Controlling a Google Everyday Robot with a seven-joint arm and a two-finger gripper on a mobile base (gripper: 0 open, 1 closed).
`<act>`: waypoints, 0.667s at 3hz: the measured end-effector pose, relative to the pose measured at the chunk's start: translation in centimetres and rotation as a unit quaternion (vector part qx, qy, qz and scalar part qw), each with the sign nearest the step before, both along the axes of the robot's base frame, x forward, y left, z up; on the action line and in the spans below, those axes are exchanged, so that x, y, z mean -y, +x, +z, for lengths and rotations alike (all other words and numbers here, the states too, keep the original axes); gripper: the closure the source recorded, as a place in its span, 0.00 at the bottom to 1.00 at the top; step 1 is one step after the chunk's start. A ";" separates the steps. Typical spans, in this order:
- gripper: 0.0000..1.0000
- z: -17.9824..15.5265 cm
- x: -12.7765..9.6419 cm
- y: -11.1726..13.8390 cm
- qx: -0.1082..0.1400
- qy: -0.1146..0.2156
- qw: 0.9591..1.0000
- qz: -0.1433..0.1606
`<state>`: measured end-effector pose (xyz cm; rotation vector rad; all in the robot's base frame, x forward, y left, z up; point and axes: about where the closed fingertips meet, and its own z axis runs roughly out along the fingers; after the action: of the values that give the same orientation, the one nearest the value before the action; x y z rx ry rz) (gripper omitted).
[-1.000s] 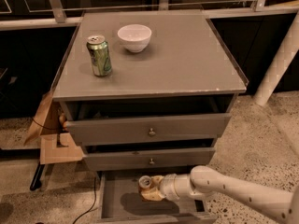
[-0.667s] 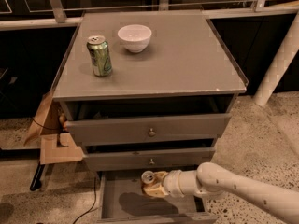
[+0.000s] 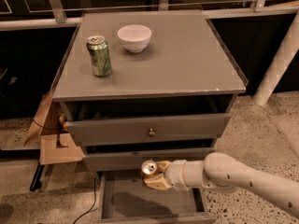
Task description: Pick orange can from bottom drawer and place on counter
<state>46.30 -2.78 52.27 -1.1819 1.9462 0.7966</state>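
The orange can (image 3: 149,168) shows its silver top and pull tab, held in my gripper (image 3: 154,175) above the open bottom drawer (image 3: 154,204), just in front of the middle drawer's panel. The can is clear of the drawer's grey floor, where a dark shadow lies. My pale arm (image 3: 233,177) comes in from the lower right. The counter (image 3: 187,59) is the grey cabinet top above, with chipped edges.
A green can (image 3: 99,56) and a white bowl (image 3: 134,37) stand on the counter's left half. The two upper drawers stand slightly open, each with a brass knob (image 3: 151,133). Cardboard (image 3: 51,139) leans at the cabinet's left. A white post (image 3: 278,59) stands at the right.
My gripper has risen with the orange can, from low in the bottom drawer up to the level of the middle drawer's lower edge, and moved slightly right.
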 end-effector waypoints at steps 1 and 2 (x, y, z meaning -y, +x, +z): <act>1.00 0.0 0.0 0.0 0.000 0.000 1.000 0.000; 1.00 1.4 0.2 0.2 0.002 0.003 1.000 -0.011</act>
<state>46.50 -2.97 53.63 -1.1554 1.9492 0.7886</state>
